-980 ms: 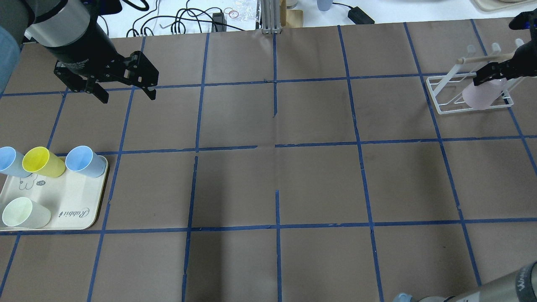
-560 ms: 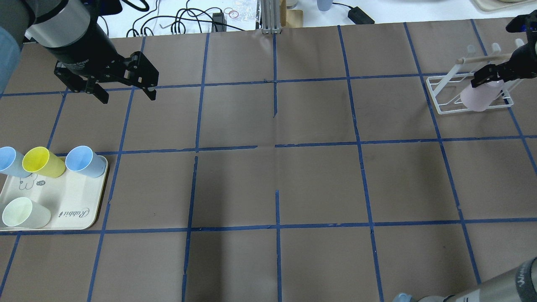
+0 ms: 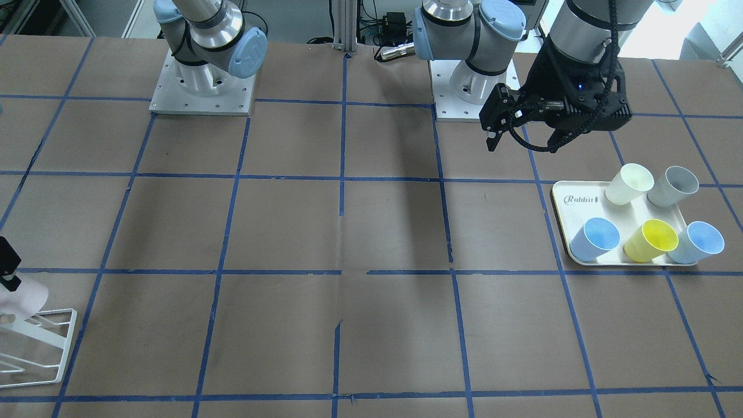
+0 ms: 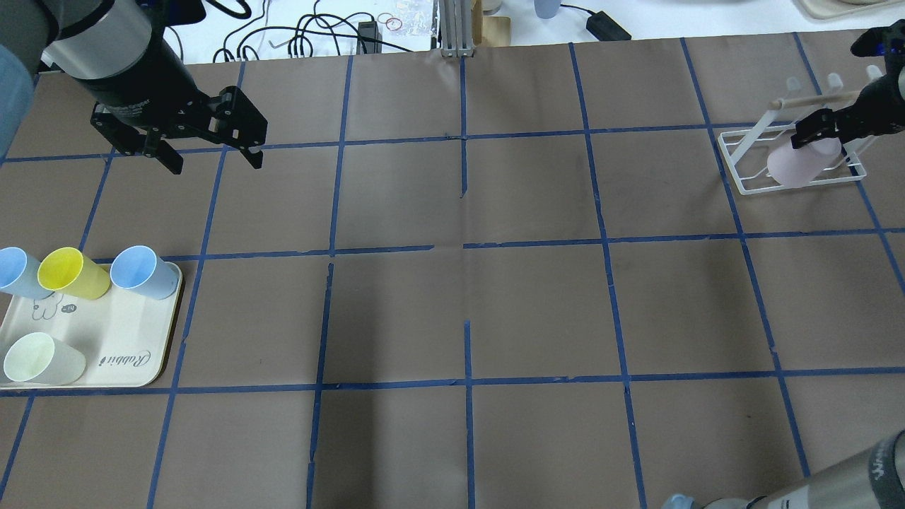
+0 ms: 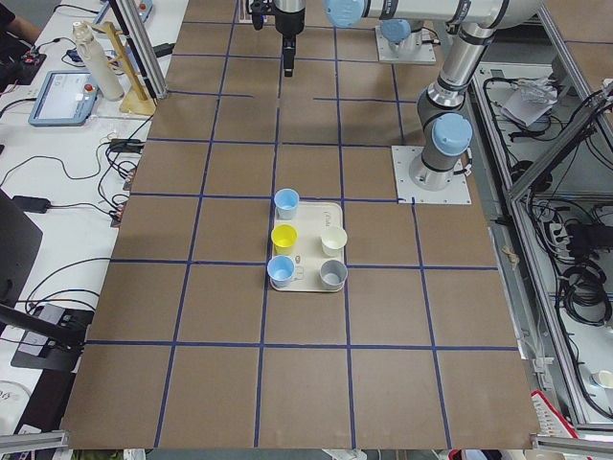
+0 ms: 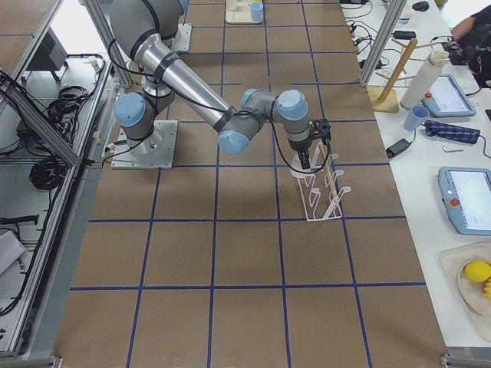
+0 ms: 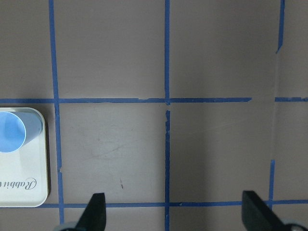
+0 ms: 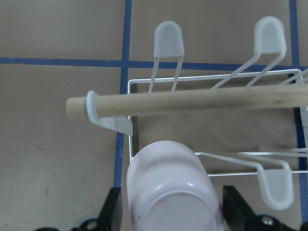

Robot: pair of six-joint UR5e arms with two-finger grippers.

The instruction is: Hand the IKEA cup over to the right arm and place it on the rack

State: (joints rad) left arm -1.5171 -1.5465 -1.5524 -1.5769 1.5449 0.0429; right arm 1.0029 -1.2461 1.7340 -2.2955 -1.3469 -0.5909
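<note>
At the far right end of the brown paper-covered table with its blue tape grid (image 4: 537, 304), the silver right arm with light-blue joint caps (image 6: 192, 84) reaches out over the white wire-frame rack with slanted rods (image 4: 749, 185). I take the reason to be that the placing step is under way. The right gripper (image 4: 814, 133) is opening its jaws around the small pale pink plastic tumbler (image 8: 171, 197). The tumbler sits tilted on the rack, closed bottom towards the wrist camera, just below the wooden-tipped rod (image 8: 192, 100). The tilt seems meant to match the slant of the rods. Whether a rod already sits inside the cup is hidden, so I cannot tell if it is firmly seated.

The left arm with the thick ribbed cable (image 3: 586, 29) hangs well apart, above bare paper near the tray. The jaws of the left gripper (image 4: 215, 161) are spread wide and hold nothing, which suggests its part of the work is done.

The cream tray marked "Rabbit" (image 3: 583, 213) holds five upright, empty tumblers:
- a cream one (image 3: 630, 183)
- a grey one (image 3: 673, 186)
- a blue one (image 3: 595, 239)
- a yellow one (image 3: 651, 239)
- a paler blue one (image 3: 696, 241)

Apart from the pink tumbler, no cup shows on the rack.
</note>
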